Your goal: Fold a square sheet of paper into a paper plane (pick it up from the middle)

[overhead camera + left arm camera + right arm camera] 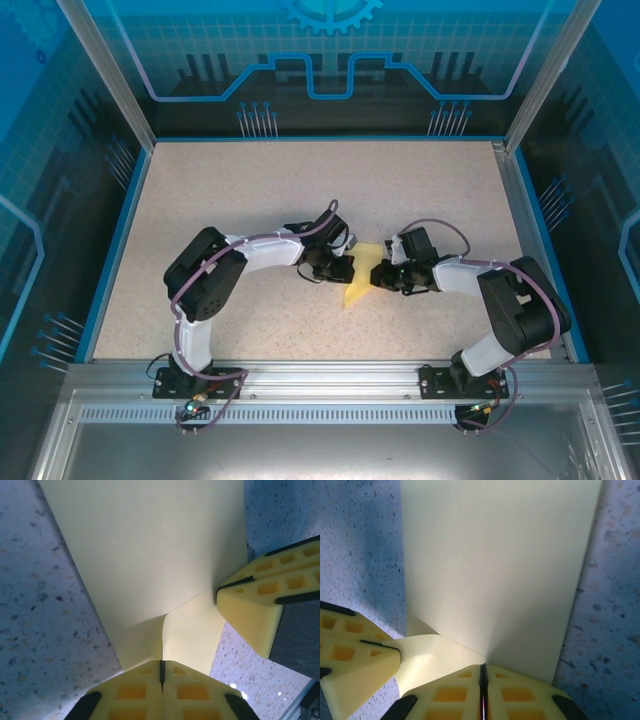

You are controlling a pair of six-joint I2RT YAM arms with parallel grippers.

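The left gripper [161,666] and right gripper [482,670], only the left clamped on the square sheet of paper [357,287], faced each other closely mid-worktop, with the sheet's length slanting toward the near edge.

From above, the left tool [349,268] and right tool [379,275] cover much of the paper [358,289] — its folds unreadable.
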